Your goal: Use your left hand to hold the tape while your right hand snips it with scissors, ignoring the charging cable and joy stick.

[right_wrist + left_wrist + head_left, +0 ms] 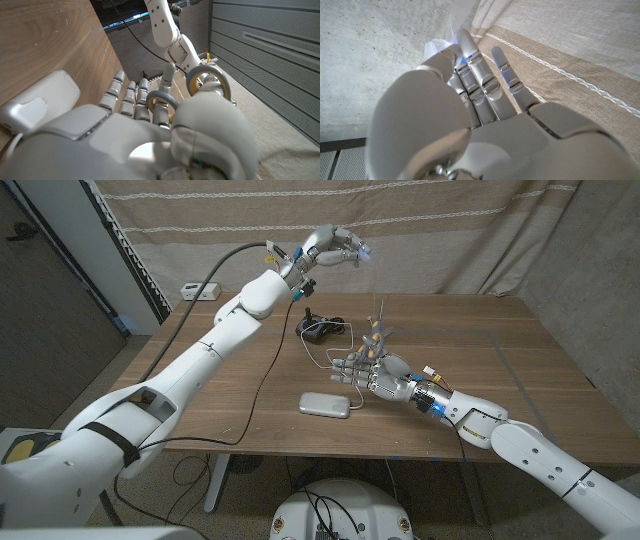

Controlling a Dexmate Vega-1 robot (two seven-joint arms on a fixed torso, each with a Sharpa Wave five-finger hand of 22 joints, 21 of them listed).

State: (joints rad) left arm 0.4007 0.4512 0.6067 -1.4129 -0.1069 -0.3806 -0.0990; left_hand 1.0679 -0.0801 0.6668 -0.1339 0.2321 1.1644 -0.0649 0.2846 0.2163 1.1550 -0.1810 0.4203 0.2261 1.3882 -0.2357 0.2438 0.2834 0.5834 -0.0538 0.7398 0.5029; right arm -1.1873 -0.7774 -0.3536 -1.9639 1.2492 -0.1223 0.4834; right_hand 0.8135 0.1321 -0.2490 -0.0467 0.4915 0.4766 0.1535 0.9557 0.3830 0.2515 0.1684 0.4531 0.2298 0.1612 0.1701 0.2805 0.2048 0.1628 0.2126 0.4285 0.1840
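Starting at the fingertips: the left hand [335,246] is up in the air over the far middle part of the table, fingers curled in with the tips pinched on a small bluish-white bit, which looks like the tape [362,251], though it's tiny in the head view. In the left wrist view the same fingers [470,60] reach up toward a pale crinkly scrap [440,47] at their tips, with the beige curtain [570,45] behind. The right hand [375,370] is low over the middle of the wooden table [520,360], fingers wrapped around the scissors [377,330], whose blades stick up and away from the hand. In the right wrist view you can see the grey and yellow handle loops [207,82] with fingers threaded through them, so that's a solid grip. The two hands are well apart, the left one high and far, the right one nearer. Just beside the right hand on its left lies a white rounded pack [325,405] flat on the table, with a thin white charging cable [318,360] looping from it toward the black joy stick [318,327] farther back. A white power strip [198,291] sits at the far left corner.
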